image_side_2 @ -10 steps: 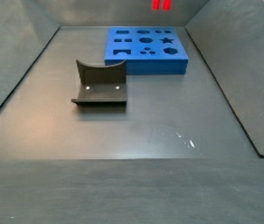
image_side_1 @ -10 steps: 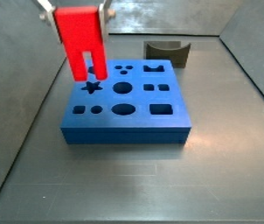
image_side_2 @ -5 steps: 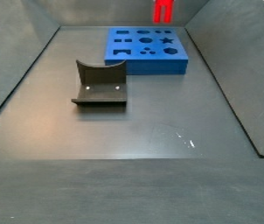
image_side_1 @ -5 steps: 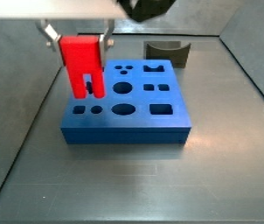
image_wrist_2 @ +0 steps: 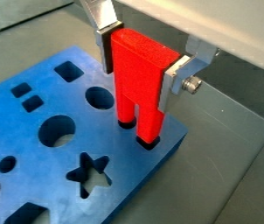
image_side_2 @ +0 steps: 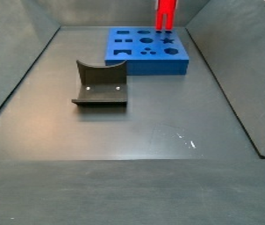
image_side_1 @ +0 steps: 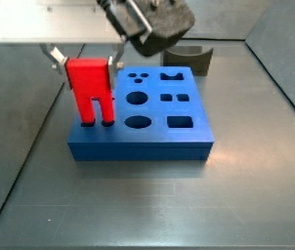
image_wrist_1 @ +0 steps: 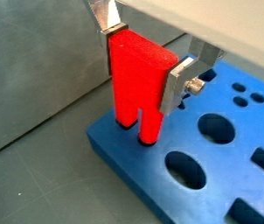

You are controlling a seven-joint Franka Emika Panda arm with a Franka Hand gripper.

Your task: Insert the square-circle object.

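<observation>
My gripper (image_wrist_1: 142,54) is shut on the square-circle object (image_wrist_1: 138,80), a bright red block with two prongs, held upright; it also shows in a wrist view (image_wrist_2: 142,74). Its prong tips sit in two holes at a corner of the blue board (image_wrist_1: 204,188), as both wrist views show. In a side view the red block (image_side_1: 90,90) stands on the blue board (image_side_1: 144,137) at its near left corner, under the gripper (image_side_1: 88,63). In a side view the red block (image_side_2: 166,15) stands at the board's (image_side_2: 146,49) far right edge.
A dark grey notched block (image_side_1: 186,58) lies behind the board, and shows in a side view (image_side_2: 100,84) on the grey floor in front of it. Grey walls rise on both sides of the floor. The board has several other shaped holes.
The gripper has moved down with the red block. The prongs were above the board's top and now reach into its corner holes.
</observation>
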